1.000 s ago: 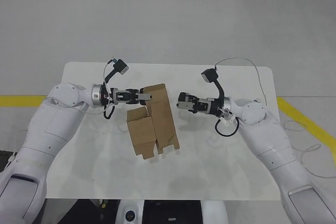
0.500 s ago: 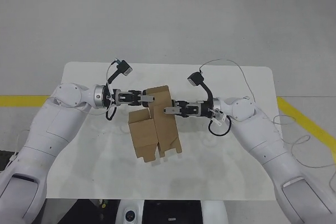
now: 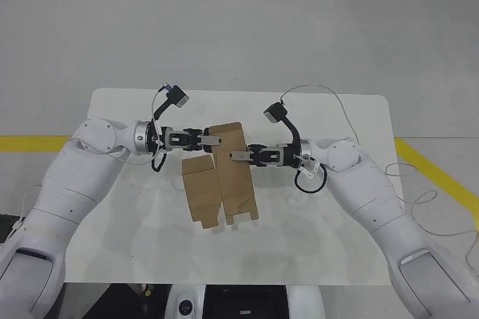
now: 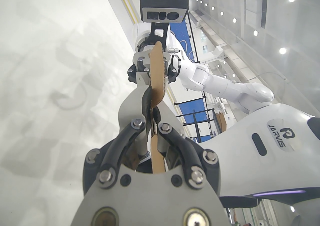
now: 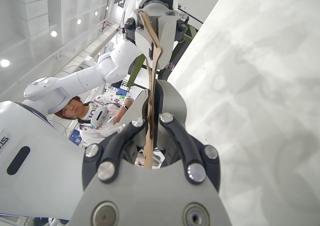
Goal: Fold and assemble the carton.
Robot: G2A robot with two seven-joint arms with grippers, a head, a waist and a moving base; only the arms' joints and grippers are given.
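Carton (image 3: 221,175) is a flat, unerected blank of plain brown corrugated board over the middle of the white worktop (image 3: 319,231), long axis running from the far side toward the robot.

Top view: two long panels lie side by side. The one on the left-arm side is shorter and starts lower. The one on the right-arm side runs further out and ends in a flap angled at the far end. Short tabs with a notch between them sit at the near end. Creases show between the panels and no sides are stood up. Can't tell whether the near end touches the worktop.

Left hand (image 3: 214,140) is clamped on the far flap, coming in from the left edge. In the left wrist view the left hand (image 4: 151,109) has its black pads (image 4: 147,102) pressed against both faces of the carton (image 4: 157,74), which is seen edge-on as a thin strip with the fluting exposed and a slight bend just past the grip.

Right hand (image 3: 233,156) pinches the right-side panel edge a bit nearer the robot, close to the left hand. The right wrist view shows the right hand (image 5: 150,104) closed on the carton (image 5: 153,62), again edge-on, with a kink partway along the sheet.

Each wrist view shows the opposite hand at the far end of the board.
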